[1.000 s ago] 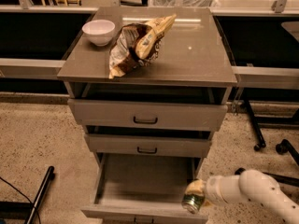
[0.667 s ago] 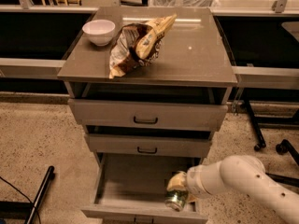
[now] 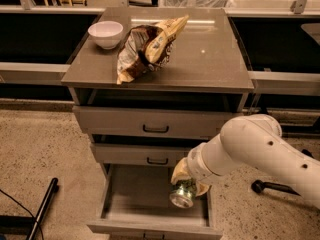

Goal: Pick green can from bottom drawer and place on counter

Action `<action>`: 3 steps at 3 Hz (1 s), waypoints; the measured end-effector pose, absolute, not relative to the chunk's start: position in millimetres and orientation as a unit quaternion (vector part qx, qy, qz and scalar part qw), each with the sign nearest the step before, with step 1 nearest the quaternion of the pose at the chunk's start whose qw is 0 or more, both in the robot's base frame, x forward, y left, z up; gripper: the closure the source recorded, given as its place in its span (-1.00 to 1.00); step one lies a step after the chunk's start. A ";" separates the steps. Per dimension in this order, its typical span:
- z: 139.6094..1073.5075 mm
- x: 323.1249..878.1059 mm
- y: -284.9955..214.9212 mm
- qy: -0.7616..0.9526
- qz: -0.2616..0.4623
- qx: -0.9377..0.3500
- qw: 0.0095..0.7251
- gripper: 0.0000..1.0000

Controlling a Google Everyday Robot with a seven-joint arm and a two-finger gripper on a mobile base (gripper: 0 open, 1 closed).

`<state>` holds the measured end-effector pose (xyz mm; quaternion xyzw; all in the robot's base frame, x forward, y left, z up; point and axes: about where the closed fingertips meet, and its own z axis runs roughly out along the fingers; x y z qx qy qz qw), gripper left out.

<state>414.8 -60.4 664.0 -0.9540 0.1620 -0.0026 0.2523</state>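
Note:
The bottom drawer (image 3: 135, 194) is pulled open, its flat floor bare on the left. My gripper (image 3: 189, 183) is over the drawer's right side, shut on the green can (image 3: 182, 195). The can hangs tilted, its shiny silver end facing the camera, lifted well above the drawer floor. The white arm comes in from the right. The counter (image 3: 210, 59) is the grey-brown cabinet top above the three drawers.
A white bowl (image 3: 105, 34) stands at the counter's back left. A brown-and-yellow chip bag (image 3: 145, 46) lies left of centre on the counter. The two upper drawers (image 3: 155, 129) stick out slightly. A black rod (image 3: 42, 206) lies on the floor at left.
The arm has swung in from the right and risen. The gripper with the can has moved up and away from the drawer's front edge.

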 end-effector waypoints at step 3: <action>711.4 440.3 -64.9 0.102 -0.038 -0.973 0.206 1.00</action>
